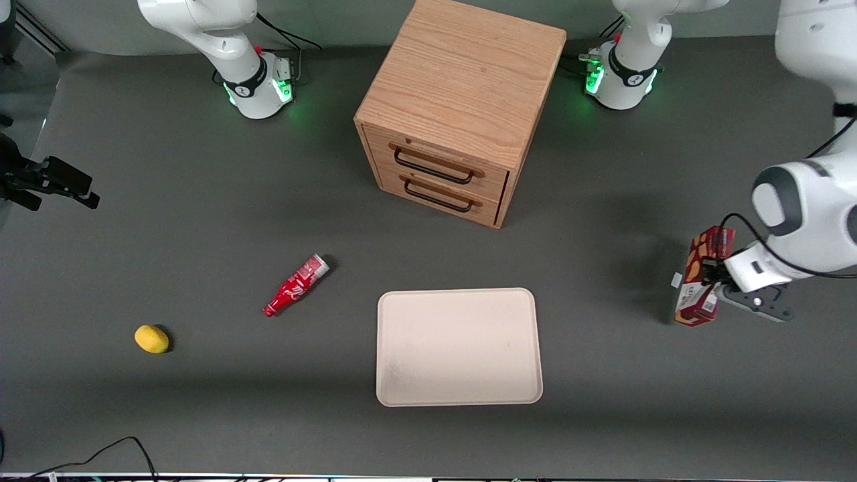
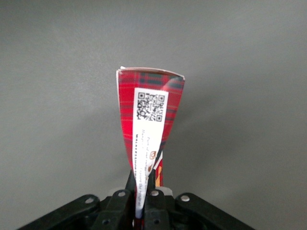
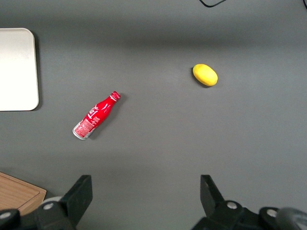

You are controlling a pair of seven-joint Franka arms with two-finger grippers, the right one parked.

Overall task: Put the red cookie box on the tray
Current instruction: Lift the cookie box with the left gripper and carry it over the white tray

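- Dark-red cookie box (image 1: pixel 702 278) is pinched in the left gripper (image 1: pixel 718 289), held off the mat well toward the working arm's end from the tray (image 1: pixel 458 346).
- Grey mat (image 1: pixel 201 221) covers the table; the wooden drawer cabinet (image 1: pixel 459 107) sits farther from the camera than the tray.
- Box stands roughly upright, long axis near vertical, QR label (image 2: pixel 152 106) facing the wrist camera.

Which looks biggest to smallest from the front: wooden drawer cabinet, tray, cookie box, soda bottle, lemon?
1. wooden drawer cabinet
2. tray
3. red cookie box, held at the working arm's end by the gripper, jaws shut on it
4. soda bottle, far from the box, unsure
5. lemon
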